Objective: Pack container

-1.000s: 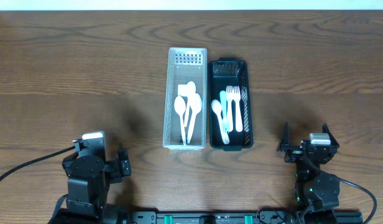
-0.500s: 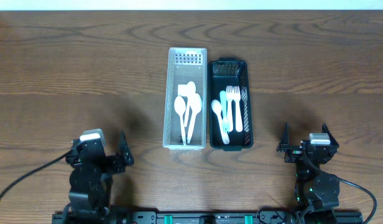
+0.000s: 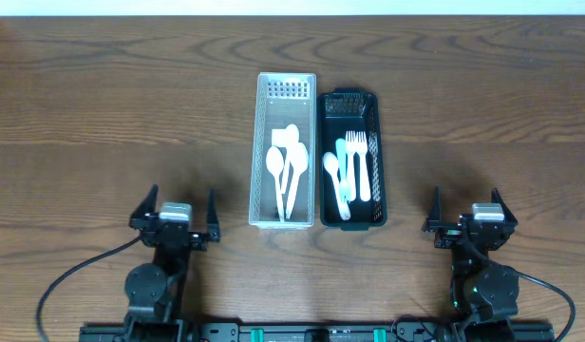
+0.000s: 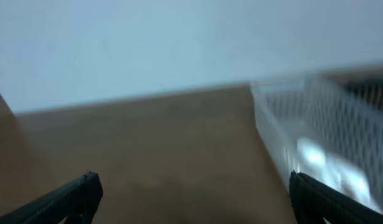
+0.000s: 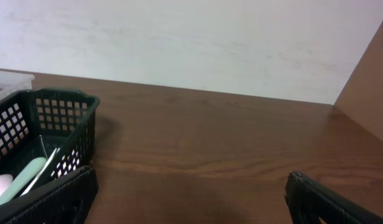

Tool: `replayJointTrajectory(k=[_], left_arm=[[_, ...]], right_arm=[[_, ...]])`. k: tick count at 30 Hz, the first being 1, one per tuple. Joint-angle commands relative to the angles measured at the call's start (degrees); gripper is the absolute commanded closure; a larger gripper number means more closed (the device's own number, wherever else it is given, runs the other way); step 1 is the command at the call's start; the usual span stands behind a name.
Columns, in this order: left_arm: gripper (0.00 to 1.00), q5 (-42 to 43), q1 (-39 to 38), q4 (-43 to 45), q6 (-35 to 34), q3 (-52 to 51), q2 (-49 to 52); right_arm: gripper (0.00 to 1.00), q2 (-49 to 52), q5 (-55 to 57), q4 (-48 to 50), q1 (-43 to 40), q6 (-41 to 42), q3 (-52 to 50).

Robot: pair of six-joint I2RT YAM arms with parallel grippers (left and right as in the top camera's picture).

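Observation:
A clear basket (image 3: 284,87) holds white spoons (image 3: 286,166) at the table's middle. A black basket (image 3: 349,102) stands right of it, touching, with white forks (image 3: 361,161), a spoon and a teal utensil (image 3: 343,161). My left gripper (image 3: 174,210) is open and empty near the front edge, left of the clear basket, which shows blurred in the left wrist view (image 4: 316,130). My right gripper (image 3: 466,213) is open and empty at the front right; the right wrist view shows the black basket (image 5: 36,130) at its left.
The wooden table (image 3: 112,104) stretches wide on both sides of the baskets. A pale wall (image 5: 191,43) rises behind the table's far edge.
My left arm has swung right and turned to face straight ahead, its open gripper now beside the clear basket's front corner. The right arm has not moved.

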Motion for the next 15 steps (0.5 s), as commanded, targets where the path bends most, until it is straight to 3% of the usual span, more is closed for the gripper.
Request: replayJointTrajectory(k=[1, 15], left_arm=[[0.02, 4.02, 0.9, -4.04, 2.49, -0.63, -2.16], [0.02, 4.2, 0.92, -4.24, -2.38, -0.63, -1.92]], right_arm=[[0.01, -0.35, -0.24, -0.26, -0.52, -0.74, -0.09], [0.01, -0.35, -0.22, -0.26, -0.52, -0.74, -0.09]])
